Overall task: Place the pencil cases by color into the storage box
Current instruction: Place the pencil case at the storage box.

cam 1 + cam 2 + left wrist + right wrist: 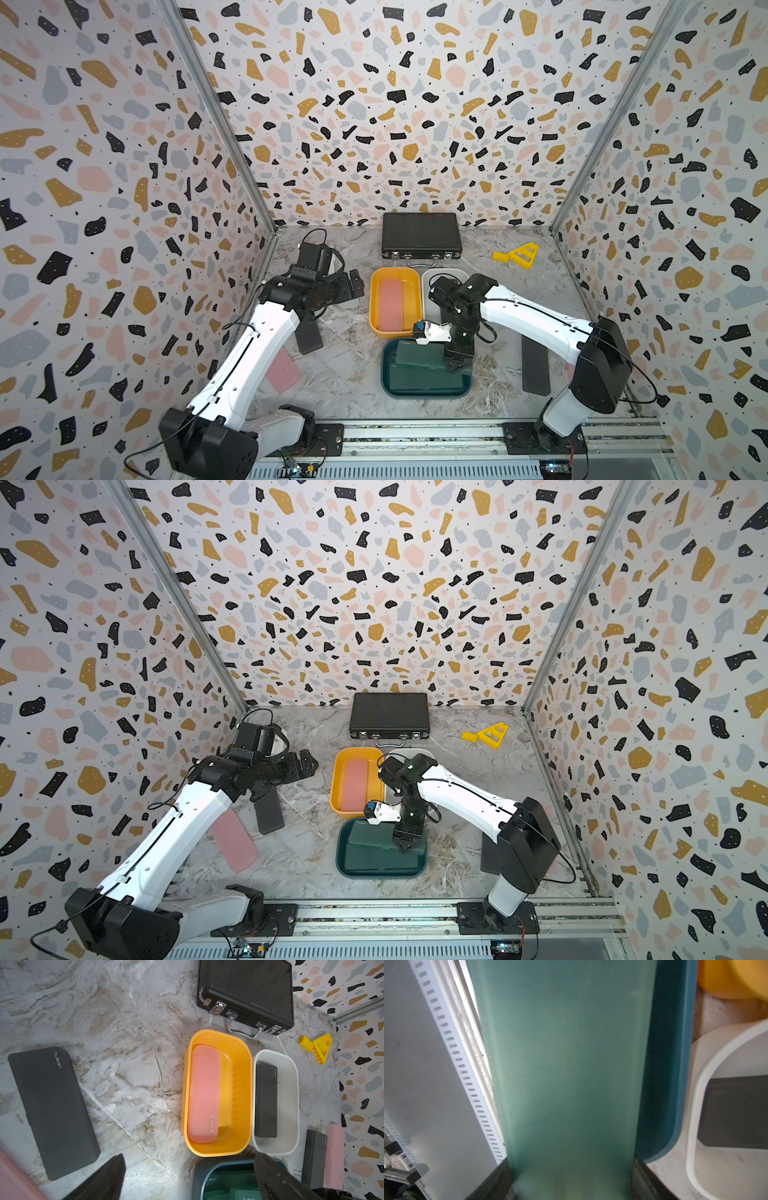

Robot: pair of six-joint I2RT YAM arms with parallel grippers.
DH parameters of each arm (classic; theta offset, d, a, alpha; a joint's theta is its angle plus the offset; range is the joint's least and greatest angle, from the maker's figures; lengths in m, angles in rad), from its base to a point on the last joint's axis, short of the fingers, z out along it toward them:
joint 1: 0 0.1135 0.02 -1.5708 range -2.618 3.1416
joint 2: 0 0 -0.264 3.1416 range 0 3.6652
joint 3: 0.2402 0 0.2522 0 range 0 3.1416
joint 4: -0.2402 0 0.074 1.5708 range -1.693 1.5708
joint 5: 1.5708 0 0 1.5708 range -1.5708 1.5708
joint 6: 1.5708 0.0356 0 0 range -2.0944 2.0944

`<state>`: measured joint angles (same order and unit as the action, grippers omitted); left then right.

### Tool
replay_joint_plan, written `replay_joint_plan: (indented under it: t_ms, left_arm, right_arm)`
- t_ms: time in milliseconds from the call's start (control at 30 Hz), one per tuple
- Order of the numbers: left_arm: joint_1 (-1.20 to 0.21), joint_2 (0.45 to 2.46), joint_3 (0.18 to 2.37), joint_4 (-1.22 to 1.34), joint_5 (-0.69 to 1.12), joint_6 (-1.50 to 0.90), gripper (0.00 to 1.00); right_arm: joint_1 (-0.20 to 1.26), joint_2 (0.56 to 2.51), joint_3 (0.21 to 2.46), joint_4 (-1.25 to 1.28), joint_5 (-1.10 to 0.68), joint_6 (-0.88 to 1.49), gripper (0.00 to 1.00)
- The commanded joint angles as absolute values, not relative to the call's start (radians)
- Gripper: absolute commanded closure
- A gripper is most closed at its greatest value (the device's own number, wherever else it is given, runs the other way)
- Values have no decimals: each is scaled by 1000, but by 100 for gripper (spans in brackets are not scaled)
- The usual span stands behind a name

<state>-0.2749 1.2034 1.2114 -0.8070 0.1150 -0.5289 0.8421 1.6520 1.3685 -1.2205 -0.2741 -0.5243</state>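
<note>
R gripper (456,362) clamped on green case (566,1064); its long axis runs out from the jaws, prob. parallel to green tub (662,1095) wall below. L gripper (351,286) apart, empty.

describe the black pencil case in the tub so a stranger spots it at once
In front of the ribbed black briefcase at the back of the table, a yellow tub and a white tub stand side by side. The black pencil case lies in the white one. The left black case and the right black case lie on the bare table, outside any tub.
</note>
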Motion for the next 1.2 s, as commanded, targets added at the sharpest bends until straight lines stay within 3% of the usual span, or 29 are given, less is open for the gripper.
replay_joint_plan:
  t_ms: [0,733,1167]
  left_arm:
    - [-266,1180,1214,-810,120,-533,0]
    - [-254,1186,1212,-814,121,-532,0]
    - [-249,1186,1202,-814,124,-526,0]
  right_arm:
    - [850,1651,1407,-1255,-276,-546,44]
    - [869,1769,1426,-1204,-305,-555,43]
    - [869,1783,1391,-1162,-292,-550,38]
